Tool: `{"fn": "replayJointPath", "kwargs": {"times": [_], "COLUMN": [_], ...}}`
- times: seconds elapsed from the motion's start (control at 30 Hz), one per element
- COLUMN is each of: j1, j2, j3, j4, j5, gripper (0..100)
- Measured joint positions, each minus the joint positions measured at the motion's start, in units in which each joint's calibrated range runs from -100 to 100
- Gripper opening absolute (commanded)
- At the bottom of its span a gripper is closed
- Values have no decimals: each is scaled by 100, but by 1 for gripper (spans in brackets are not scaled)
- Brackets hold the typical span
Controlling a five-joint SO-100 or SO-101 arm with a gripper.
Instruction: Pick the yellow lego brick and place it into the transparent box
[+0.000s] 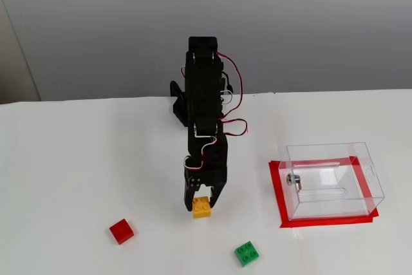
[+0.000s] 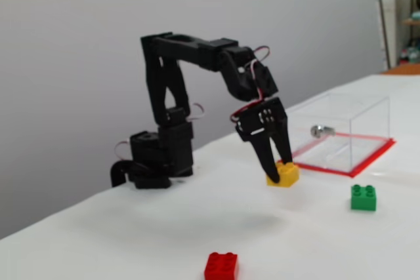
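The fingers (image 2: pixel 281 174) are clamped on the yellow lego brick (image 1: pixel 201 207), held just below centre of frame, so the carry step looks in hand; next it likely calls for a swing toward the transparent box (image 1: pixel 333 180) at right and a release above its open top. The side-on fixed view shows the brick (image 2: pixel 283 174) clear of the counter (image 2: pixel 164 240); the higher view leaves that unclear.

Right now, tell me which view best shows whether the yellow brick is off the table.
The side-on fixed view: the yellow brick hangs in the gripper above its shadow. In the higher fixed view, the brick shows between the fingers, but its height is unclear.
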Motion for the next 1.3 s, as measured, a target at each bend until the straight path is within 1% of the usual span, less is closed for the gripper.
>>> {"fn": "replayJointPath", "kwargs": {"times": [0.1,0.27,0.6,0.7,0.9,1.13,1.3], "j1": [-32,-363,-459,-705,-1239,-1976,-2596], "j2": [-220,-685,-2021,-2165,-1996,-1133,-474], "j3": [-9,-9,-9,-9,-318,-812,-1377], "j4": [214,463,1037,1045,908,514,437], "j5": [0,-20,-278,-313,-528,-752,-821], "gripper": [14,14,14,14,14,14,14]}}
